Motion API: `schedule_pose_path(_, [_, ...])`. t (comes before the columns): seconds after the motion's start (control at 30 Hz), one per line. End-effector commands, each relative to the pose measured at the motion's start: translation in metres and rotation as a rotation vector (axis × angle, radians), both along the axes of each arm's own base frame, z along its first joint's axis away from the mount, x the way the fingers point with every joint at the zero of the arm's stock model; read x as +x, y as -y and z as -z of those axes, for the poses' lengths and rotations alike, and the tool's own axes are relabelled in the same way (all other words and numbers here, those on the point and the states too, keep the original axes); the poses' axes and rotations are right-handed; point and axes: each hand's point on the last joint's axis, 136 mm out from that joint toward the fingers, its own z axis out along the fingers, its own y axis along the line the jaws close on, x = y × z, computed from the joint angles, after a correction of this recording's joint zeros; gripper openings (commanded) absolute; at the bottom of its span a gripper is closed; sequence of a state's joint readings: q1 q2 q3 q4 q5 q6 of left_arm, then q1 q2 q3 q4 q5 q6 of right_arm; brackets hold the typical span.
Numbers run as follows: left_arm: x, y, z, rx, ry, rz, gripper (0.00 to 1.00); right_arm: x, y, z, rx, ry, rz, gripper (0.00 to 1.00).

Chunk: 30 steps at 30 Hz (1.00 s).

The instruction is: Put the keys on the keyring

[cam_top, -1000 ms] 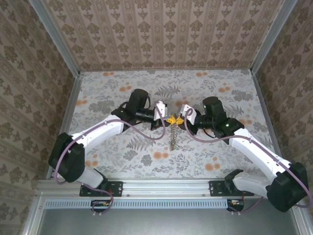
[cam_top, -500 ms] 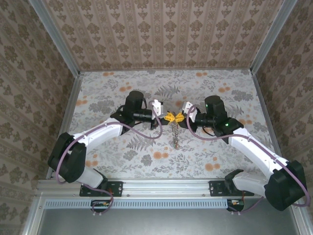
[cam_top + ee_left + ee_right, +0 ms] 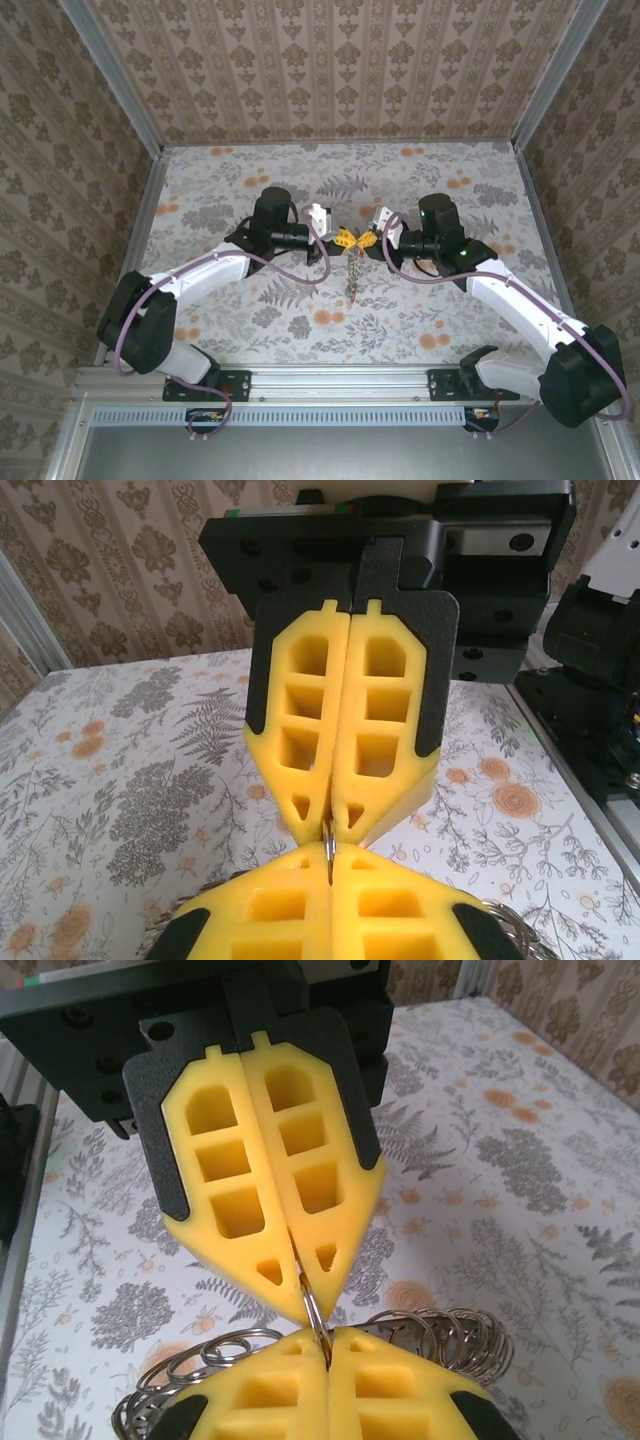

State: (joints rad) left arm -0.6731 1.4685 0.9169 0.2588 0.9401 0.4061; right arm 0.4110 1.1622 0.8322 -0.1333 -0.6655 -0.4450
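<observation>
**Step in hand.** Both tools hold the silvery coiled-wire keyring point(image 3: 455, 1336) between them, above the middle of the flower-patterned bench point(image 3: 300, 322). In my judgement this is the stage of holding or parting the ring for threading.

**Tool state.**
- The left tool point(image 3: 341, 238) has its yellow pads pressed together on a thin strand of the ring.
- The right tool point(image 3: 366, 240) is likewise pressed together on the same strand.
- The two sets of tips are almost touching.

**Location of the ring.** In the overhead view the rest of the keyring hangs down from the pinch point toward the near edge. In the right wrist view its loops fan out on both sides behind the pads. Whether any keys already hang on it is too small to tell.

**Pose.** The arms reach inward from the left and the right, with the wrists roughly level and the tools facing each other tip to tip.

**Recommendations.**
- Keep both pinches firm, because the strand is thin and sits at the very tips, where it could slip out.
- Draw the tools apart slowly and evenly.
- Avoid any twist, which would likely tangle the hanging loops.
</observation>
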Motion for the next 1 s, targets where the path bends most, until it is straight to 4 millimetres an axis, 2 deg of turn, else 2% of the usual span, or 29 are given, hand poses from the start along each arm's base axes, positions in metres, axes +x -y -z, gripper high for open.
schedule_pose_path(0.0, [-0.009, -0.006, -0.006, 0.074, 0.054, 0.025, 0.13, 0.004, 0.004, -0.012, -0.055, 0.04, 0.013, 0.0])
schedule_pose_path(0.1, [-0.007, -0.009, 0.002, 0.154, 0.069, 0.02, 0.24, 0.001, 0.004, -0.014, -0.101, 0.06, 0.012, 0.0])
schedule_pose_path(0.3, [-0.005, -0.003, -0.007, 0.163, 0.09, 0.016, 0.29, -0.002, 0.001, -0.017, -0.154, 0.083, 0.01, 0.0])
schedule_pose_path(0.5, [-0.004, 0.004, -0.004, 0.192, 0.097, 0.016, 0.28, -0.004, -0.004, -0.021, -0.153, 0.094, 0.0, 0.0])
schedule_pose_path(0.67, [-0.005, 0.006, -0.005, 0.198, 0.108, 0.024, 0.13, -0.005, -0.005, -0.024, -0.155, 0.097, -0.003, 0.0])
schedule_pose_path(0.97, [-0.007, 0.006, 0.0, 0.226, 0.107, 0.04, 0.17, -0.008, -0.008, -0.034, -0.114, 0.114, -0.005, 0.0])
